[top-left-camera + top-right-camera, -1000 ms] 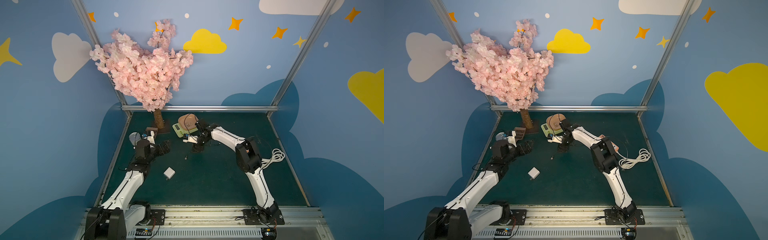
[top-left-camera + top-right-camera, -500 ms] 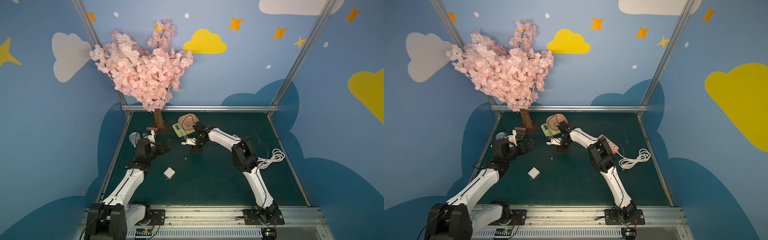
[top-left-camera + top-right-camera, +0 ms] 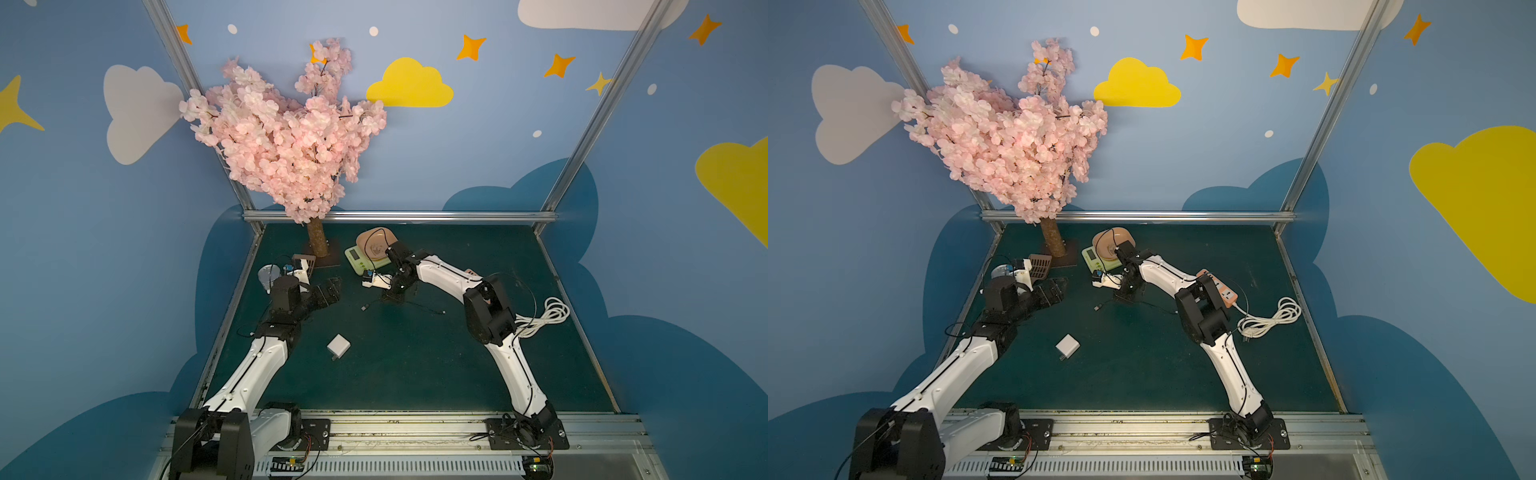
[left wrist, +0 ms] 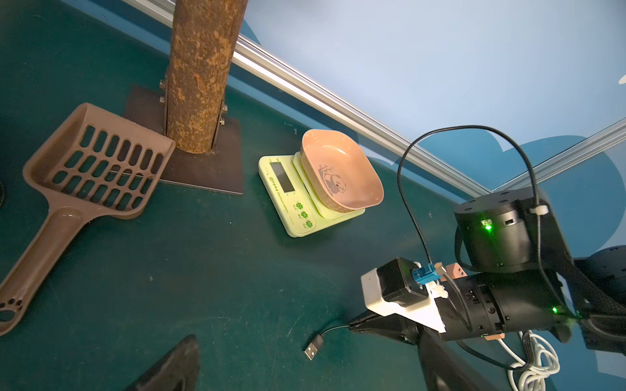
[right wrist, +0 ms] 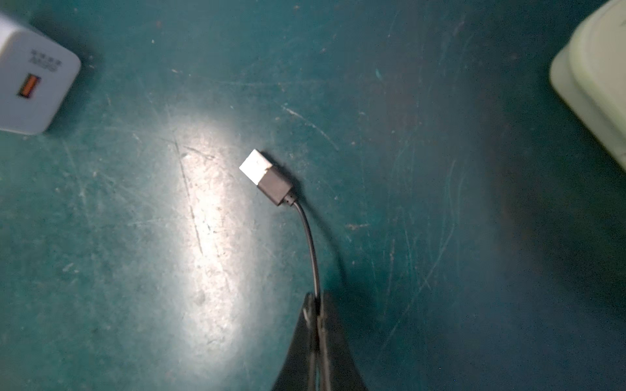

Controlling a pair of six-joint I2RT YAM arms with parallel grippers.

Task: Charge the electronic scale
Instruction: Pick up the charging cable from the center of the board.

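The electronic scale (image 3: 358,258) (image 3: 1093,258) (image 4: 294,199), pale yellow-green with a pink panda dish (image 4: 342,169) on top, stands at the back of the green mat; its edge shows in the right wrist view (image 5: 596,67). A thin black USB cable (image 5: 313,250) lies on the mat in front of it, and its plug (image 5: 267,176) (image 4: 313,347) (image 3: 365,308) rests free. My right gripper (image 5: 316,299) (image 3: 392,296) (image 3: 1125,296) is down at the mat, shut on the cable a short way behind the plug. My left gripper (image 3: 330,289) (image 4: 306,338) hovers open to the left, holding nothing.
A white cube charger (image 3: 338,345) (image 3: 1067,345) (image 5: 30,84) lies mid-mat. A salmon power strip (image 3: 1219,289) with a coiled white cord (image 3: 540,318) sits behind my right arm. A brown slotted scoop (image 4: 91,169) and the blossom tree's trunk (image 4: 200,74) stand at back left.
My right gripper has closed onto the black cable after shifting slightly left and down to the mat. The left gripper stays open and has barely moved.
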